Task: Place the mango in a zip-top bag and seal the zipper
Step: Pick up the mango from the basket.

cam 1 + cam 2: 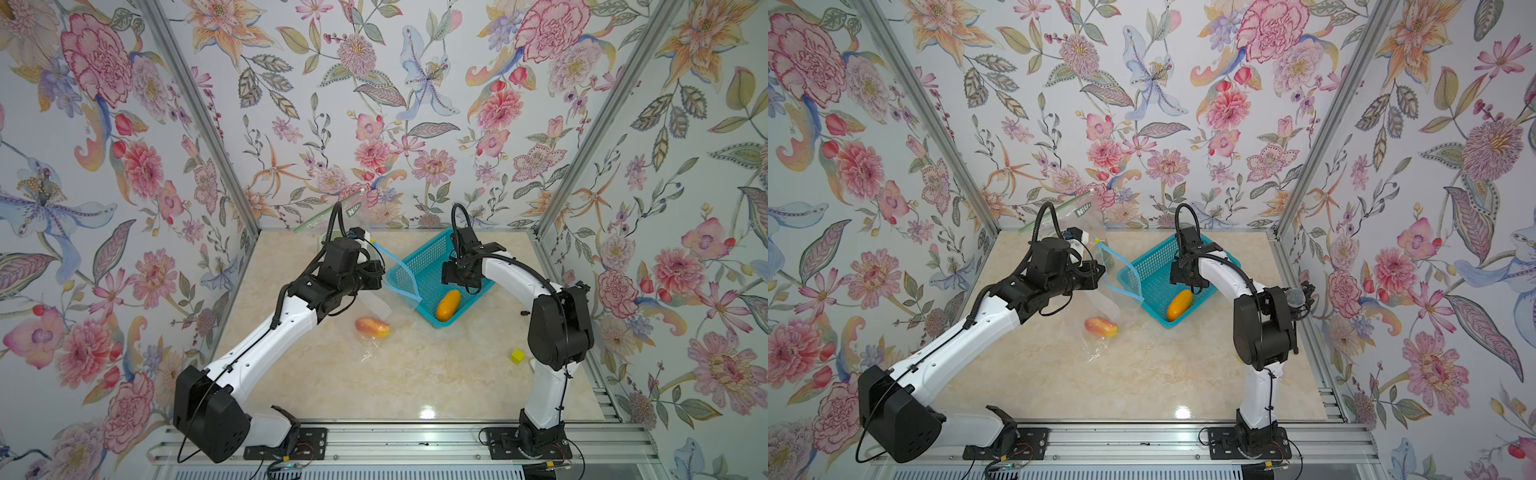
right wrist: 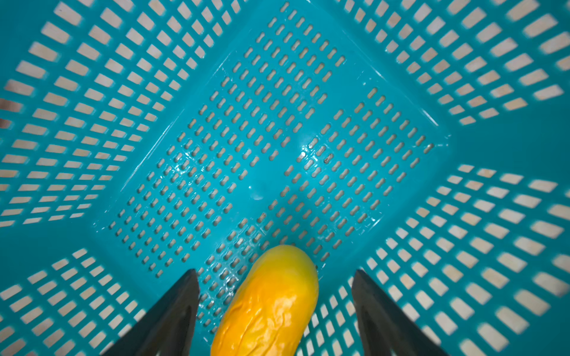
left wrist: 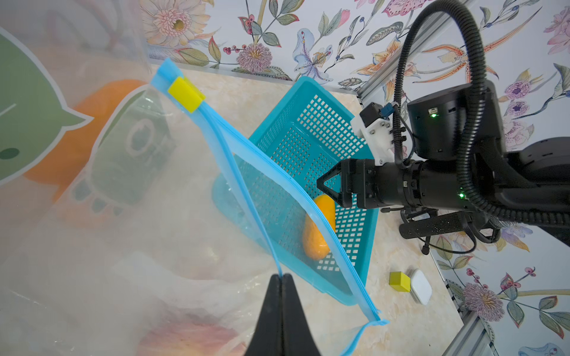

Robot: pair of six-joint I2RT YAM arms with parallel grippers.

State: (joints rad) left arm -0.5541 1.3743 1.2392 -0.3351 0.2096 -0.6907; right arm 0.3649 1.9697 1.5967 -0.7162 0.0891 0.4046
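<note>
Mango lying in the basket, bag pinched beside it.
In both top views the mango (image 1: 448, 305) lies in the near corner of the basket (image 1: 409, 266), by the worktop's far edge. Left wrist: the left gripper (image 3: 281, 277) is clamped tight on the bag (image 3: 185, 231) at its blue zip edge. Right wrist: the right gripper (image 2: 274, 271) stands wide apart astride the mango, not touching it.

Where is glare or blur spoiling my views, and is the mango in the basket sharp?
In both top views, a glare spot sits on the table near its front edge. In the left wrist view, the frosted zip-top bag hazes everything behind it. In the right wrist view, the orange mango is sharp; the basket walls smear toward the edges, with small glints on its floor.
</note>
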